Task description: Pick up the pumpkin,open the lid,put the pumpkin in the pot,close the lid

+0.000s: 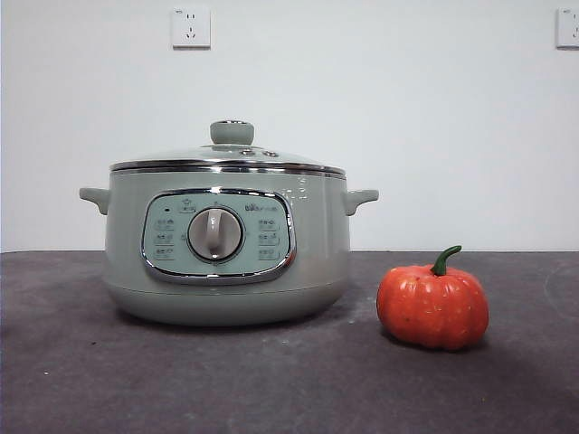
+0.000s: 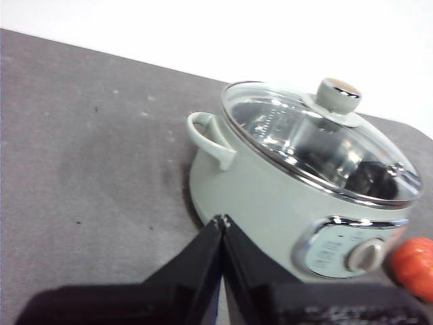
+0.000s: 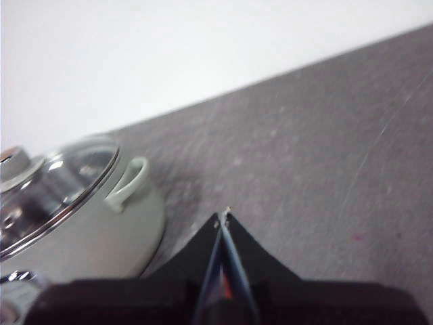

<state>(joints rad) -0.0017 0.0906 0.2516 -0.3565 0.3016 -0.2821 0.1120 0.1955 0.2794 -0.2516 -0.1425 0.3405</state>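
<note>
The sage-green pot (image 1: pixel 226 244) stands on the dark table with its glass lid (image 1: pixel 231 155) seated on the rim, knob up. To its right the small orange pumpkin (image 1: pixel 432 306) with a green stem rests on the table, apart from the pot. The left wrist view shows the pot (image 2: pixel 270 196), the lid (image 2: pixel 318 145) and a sliver of the pumpkin (image 2: pixel 414 265); my left gripper (image 2: pixel 222 220) is shut and empty, off to the pot's side. My right gripper (image 3: pixel 223 217) is shut and empty above bare table beside the pot (image 3: pixel 88 230). Neither arm shows in the front view.
The dark grey table (image 1: pixel 271 380) runs to a white wall with two power sockets (image 1: pixel 191 27). The pot's side handles (image 1: pixel 362 197) stick out on both sides.
</note>
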